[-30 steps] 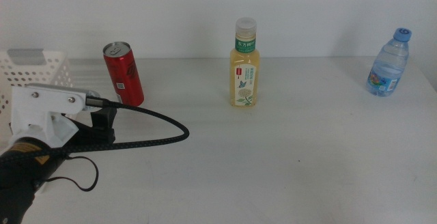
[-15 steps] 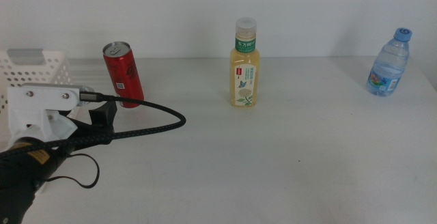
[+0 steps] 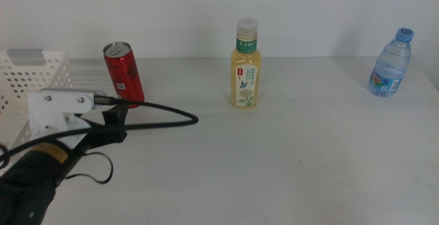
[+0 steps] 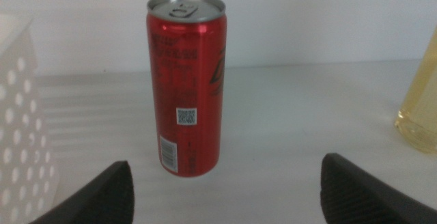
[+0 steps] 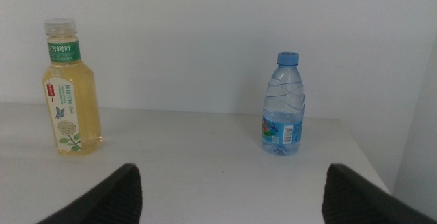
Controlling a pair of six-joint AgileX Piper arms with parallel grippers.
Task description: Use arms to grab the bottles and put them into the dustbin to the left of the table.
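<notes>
While the left gripper is gaping wide just short of the upright red can beside the dustbin, centring both jaws at mid-height looks wise.

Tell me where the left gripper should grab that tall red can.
Probably mid-body on the tall red aluminium can, approached level from the front: it stands upright, slim and round. The left gripper already faces it, jaws open wider than the can.

Plain white wall behind.
</notes>
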